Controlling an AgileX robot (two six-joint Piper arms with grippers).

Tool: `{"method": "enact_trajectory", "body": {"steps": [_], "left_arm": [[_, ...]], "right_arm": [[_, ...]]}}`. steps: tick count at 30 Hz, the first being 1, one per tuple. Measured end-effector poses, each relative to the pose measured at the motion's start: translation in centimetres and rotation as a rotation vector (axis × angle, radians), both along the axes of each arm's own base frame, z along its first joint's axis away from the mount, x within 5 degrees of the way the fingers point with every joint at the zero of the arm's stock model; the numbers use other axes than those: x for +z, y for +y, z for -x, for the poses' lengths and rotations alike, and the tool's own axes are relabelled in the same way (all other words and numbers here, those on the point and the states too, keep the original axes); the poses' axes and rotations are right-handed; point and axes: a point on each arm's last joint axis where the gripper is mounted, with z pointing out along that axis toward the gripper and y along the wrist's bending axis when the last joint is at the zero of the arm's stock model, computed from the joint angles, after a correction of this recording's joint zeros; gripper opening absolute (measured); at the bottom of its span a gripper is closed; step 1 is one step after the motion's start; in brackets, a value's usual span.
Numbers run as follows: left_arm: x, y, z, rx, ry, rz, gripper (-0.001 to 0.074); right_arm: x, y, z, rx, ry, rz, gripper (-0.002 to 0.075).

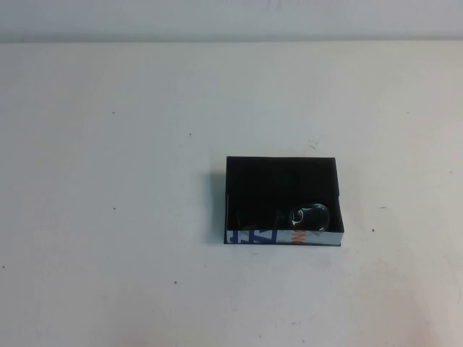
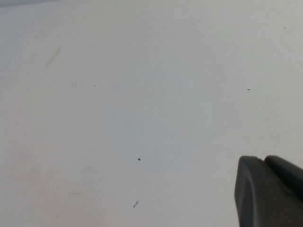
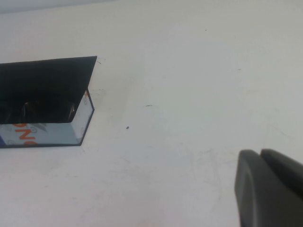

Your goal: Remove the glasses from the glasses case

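Spanning every view is the white table [image 1: 108,181], and on it, a little toward the right edge of centre and nearer the robot's edge than the far one, sits the glasses case [image 1: 282,177], open upward, black inside. Its long axis runs parallel to the near edge, left to right, and its white wall with blue and orange lettering faces the robot.

Neither arm shows in the high view, so both are well apart from the case. The right wrist view catches the case's corner and lettered wall [image 3: 42,132], with bare table between it and the right gripper [image 3: 267,189]; the left wrist view shows only speckled table beyond the left gripper [image 2: 267,189]. I judge the right arm the nearer and better placed one. Of each gripper only the dark fingers show at the frame corner, and both grippers are closed, their fingers pressed together.

Inside the case, the glasses [image 1: 304,217] lie against the lettered wall, toward the case's right end. One greyish lens is plain; the dark frame melts into the black lining, but the pair seems to lie along the case's long axis, parallel to the near edge. A reach would likely come down from above, over that near wall.
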Motion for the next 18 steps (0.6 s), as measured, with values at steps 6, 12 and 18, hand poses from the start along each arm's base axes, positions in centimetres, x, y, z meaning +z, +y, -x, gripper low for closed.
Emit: {"method": "enact_trajectory", "body": {"steps": [6, 12, 18], "left_arm": [[0.0, 0.0, 0.0, 0.0, 0.0, 0.0, -0.0004], [0.0, 0.0, 0.0, 0.0, 0.0, 0.0, -0.0004], [0.0, 0.0, 0.0, 0.0, 0.0, 0.0, -0.0004]], "right_arm": [[0.0, 0.1, 0.0, 0.003, 0.003, -0.048, -0.0018], [0.3, 0.8, 0.1, 0.019, 0.019, -0.288, -0.0018], [1.5, 1.8, 0.2, 0.045, 0.04, -0.851, -0.0018]]}}
